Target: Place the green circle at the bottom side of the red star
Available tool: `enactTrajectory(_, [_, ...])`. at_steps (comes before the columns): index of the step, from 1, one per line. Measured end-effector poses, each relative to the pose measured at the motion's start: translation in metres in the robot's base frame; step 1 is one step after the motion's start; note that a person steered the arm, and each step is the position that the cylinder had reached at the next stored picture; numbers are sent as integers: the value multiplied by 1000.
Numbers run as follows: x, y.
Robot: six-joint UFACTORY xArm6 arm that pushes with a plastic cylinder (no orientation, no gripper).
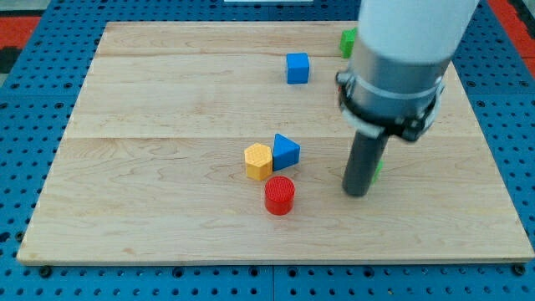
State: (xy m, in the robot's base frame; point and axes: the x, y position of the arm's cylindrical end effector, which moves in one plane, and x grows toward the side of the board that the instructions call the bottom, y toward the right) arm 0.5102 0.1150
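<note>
My tip (357, 192): the rod's lower end rests on the wooden board, right of centre; it has no jaws, so it grasps nothing.
Green sliver (379, 169): a small bit of green shows just beside the rod's right edge, touching or nearly touching it; the rod hides most of it, so I cannot tell whether this is the green circle.
Red star: perhaps the bit of red at the left edge of the arm's pale body, mostly hidden by the arm.
Red cylinder (279, 196): left of my tip, well apart from it, standing upright nearer the view's bottom.
Yellow hexagon block (258, 161): just above and left of the red cylinder, near it.
Blue triangle block (286, 150): touching the yellow hexagon block on its right side.
Blue cube (297, 68): alone near the view's top, well apart from the cluster.
Green block (348, 42): at the view's top, partly hidden behind the arm's pale body; shape unclear.
Board (150, 167): light wood, lying on a blue pegboard surface (33, 100).
</note>
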Motion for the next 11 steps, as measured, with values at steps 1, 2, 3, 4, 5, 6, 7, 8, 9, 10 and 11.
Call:
enactTrajectory(1, [6, 42])
enactTrajectory(2, [-10, 49])
enactTrajectory(3, [-66, -1])
enactTrajectory(4, [-32, 13])
enactTrajectory(5, [-46, -58])
enactTrajectory(6, [-96, -78])
enactTrajectory(7, [-101, -54])
enactTrajectory(8, [-101, -39])
enactTrajectory(9, [-101, -27])
enactTrajectory(10, [-93, -24])
enactTrajectory(11, [-26, -45])
